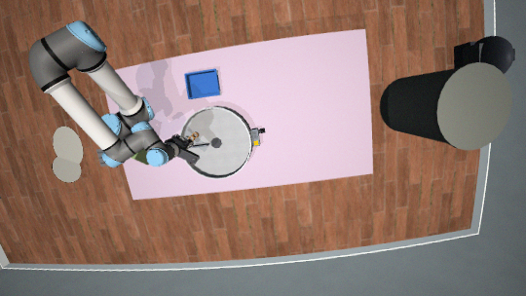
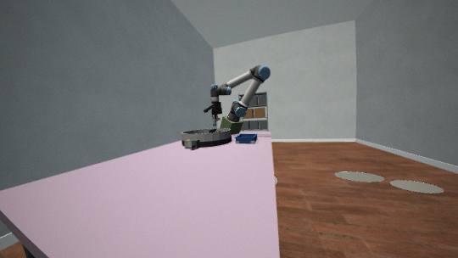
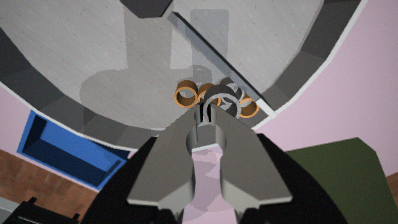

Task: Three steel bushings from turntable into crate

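Observation:
My gripper is over the turntable, near its rim. Its jaws are shut, and the thin wall of a steel bushing appears to be between the tips. That bushing looks larger and closer in the wrist view than the others. Behind it another steel bushing is partly hidden. Copper-coloured bushings lie beside and behind the fingertips, and one more copper-coloured bushing is by the bar. The blue crate shows no bushing inside.
A thin bar runs from the turntable's dark hub to its wall, right beside the bushings. The turntable's raised wall surrounds them. A small grey box sits on its outer side. The arm's green base is close by.

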